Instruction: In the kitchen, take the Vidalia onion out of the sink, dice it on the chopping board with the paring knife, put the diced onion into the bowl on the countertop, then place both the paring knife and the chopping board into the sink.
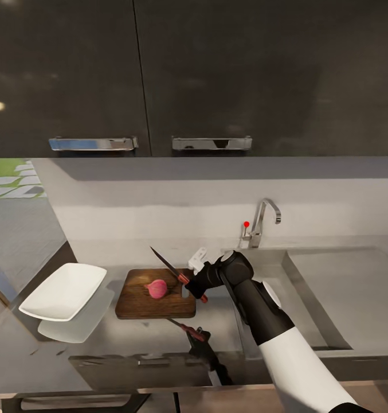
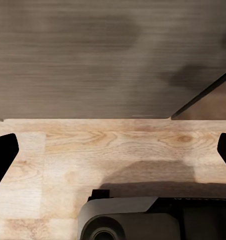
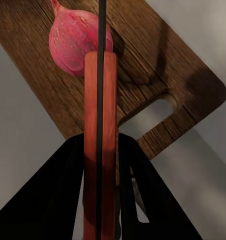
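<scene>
The pinkish-red Vidalia onion (image 1: 157, 288) (image 3: 75, 37) rests whole on the brown chopping board (image 1: 137, 304) (image 3: 158, 65), which lies on the glossy grey countertop (image 1: 125, 341). My right gripper (image 1: 195, 285) (image 3: 100, 150) hovers at the board's right end, shut on the red handle of the paring knife (image 1: 172, 268) (image 3: 99, 100). The dark blade points up and to the left, above the onion. The white bowl (image 1: 63, 291) stands left of the board. To the right lies the grey sink (image 1: 311, 315), partly covered by my right arm. My left gripper (image 2: 113, 155) is open over wooden floor.
A chrome tap (image 1: 263, 221) with a red knob (image 1: 246, 224) stands behind the sink, whose flat drainboard (image 1: 354, 292) extends right. Dark wall cabinets (image 1: 194, 74) hang above. The left wrist view holds a dark cabinet front (image 2: 103, 55) and my base (image 2: 143, 220).
</scene>
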Motion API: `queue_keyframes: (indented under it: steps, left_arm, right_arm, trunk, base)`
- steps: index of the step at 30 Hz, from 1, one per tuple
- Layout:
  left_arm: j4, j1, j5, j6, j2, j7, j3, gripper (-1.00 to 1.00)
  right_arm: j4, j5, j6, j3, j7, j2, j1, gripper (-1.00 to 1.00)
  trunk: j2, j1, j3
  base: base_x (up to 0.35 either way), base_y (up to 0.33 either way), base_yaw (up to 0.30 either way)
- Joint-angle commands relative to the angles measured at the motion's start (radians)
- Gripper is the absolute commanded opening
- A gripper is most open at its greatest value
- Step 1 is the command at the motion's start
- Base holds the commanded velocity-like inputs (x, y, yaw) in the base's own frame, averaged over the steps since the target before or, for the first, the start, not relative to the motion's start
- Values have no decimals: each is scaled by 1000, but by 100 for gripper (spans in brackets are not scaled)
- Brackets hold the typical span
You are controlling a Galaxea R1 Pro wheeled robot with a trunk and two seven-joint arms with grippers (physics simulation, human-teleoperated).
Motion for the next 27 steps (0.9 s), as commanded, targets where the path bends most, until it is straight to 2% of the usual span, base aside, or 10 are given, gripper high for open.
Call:
queue_keyframes:
  steps: [1, 27]
  left_arm:
    - [0, -1, 7, -3, 1, 4, -8, 100]
    - [0, -1, 8, -3, 1, 3, -8, 100]
  right_arm:
    - [-1, 9, 4, 0, 10, 0, -1, -100]
    - [6, 9, 4, 0, 10, 0, -1, -100]
  trunk:
    - [-2, 1, -2]
    - [-2, 1, -2]
  base:
    - [1, 0, 0]
    - [0, 2, 0]
